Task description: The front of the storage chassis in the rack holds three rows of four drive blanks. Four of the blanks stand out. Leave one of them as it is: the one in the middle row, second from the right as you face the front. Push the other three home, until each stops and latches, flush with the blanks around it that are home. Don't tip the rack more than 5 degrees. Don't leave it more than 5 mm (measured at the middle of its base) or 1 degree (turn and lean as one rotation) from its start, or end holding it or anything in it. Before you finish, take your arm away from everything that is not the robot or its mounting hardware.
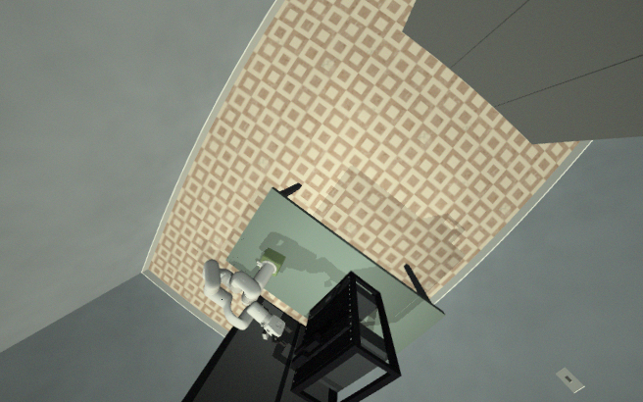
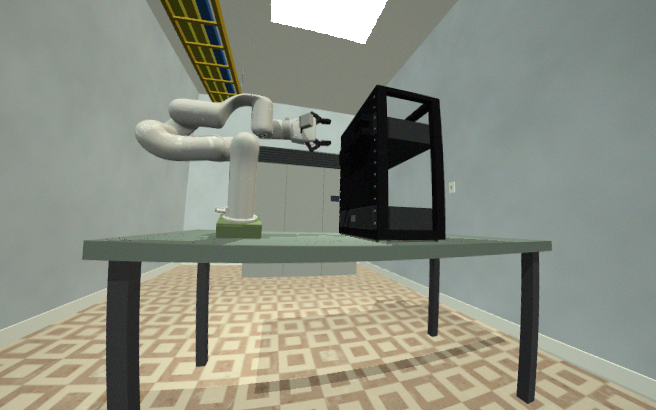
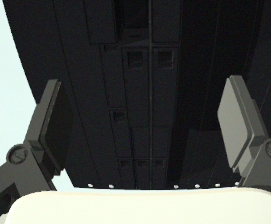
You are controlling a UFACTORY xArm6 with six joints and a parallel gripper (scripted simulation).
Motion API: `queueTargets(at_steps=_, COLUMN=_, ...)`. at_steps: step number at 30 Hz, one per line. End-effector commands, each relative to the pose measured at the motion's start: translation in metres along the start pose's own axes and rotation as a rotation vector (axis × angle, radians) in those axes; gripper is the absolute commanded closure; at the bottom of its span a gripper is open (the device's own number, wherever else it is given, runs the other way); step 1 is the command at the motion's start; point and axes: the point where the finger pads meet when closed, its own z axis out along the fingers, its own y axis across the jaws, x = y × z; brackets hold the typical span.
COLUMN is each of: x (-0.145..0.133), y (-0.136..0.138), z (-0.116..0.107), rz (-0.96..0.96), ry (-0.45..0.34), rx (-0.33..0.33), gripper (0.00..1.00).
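The black rack (image 1: 352, 319) (image 2: 381, 168) stands upright on the table. The wrist view shows its dark front, with the chassis's drive blanks as long dark panels. Two blanks with large square recesses (image 3: 135, 90) (image 3: 164, 90) lie side by side near the middle; smaller recesses show to their left and below. A panel (image 3: 101, 20) at the top, left of a dark gap, seems to stand out. How far each blank stands out is too dark to tell. My gripper (image 2: 326, 132) (image 3: 145, 95) is open and empty, in front of the rack's upper part, with a space between fingertips and rack.
The green table (image 1: 309, 249) (image 2: 315, 253) carries the rack and the arm's green base block (image 1: 274, 258) (image 2: 239, 229). Grey cabinets (image 2: 300, 203) stand behind the table. A yellow cable tray (image 2: 216, 43) hangs overhead. Round light screw heads (image 3: 176, 186) line the rack's edge.
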Motion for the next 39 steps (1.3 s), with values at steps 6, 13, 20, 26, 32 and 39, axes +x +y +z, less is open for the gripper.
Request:
queueTargets(at_steps=6, x=0.0059, y=0.0006, z=-0.0068, rz=-0.001, ry=-0.091, rx=-0.025, gripper=1.00)
queueTargets(at_steps=13, x=0.0059, y=0.0006, z=-0.0068, rz=-0.001, ry=-0.091, rx=-0.025, gripper=1.00)
queueTargets(at_steps=20, x=0.0059, y=0.0006, z=-0.0068, rz=-0.001, ry=-0.091, rx=-0.025, gripper=1.00)
queueTargets(at_steps=26, x=0.0059, y=0.0006, z=-0.0068, rz=-0.001, ry=-0.091, rx=-0.025, gripper=1.00)
queueTargets(at_steps=32, x=0.0059, y=0.0006, z=-0.0068, rz=-0.001, ry=-0.091, rx=-0.025, gripper=1.00)
queueTargets(at_steps=39, x=0.0059, y=0.0006, z=-0.0068, rz=-0.001, ry=-0.091, rx=-0.025, gripper=1.00)
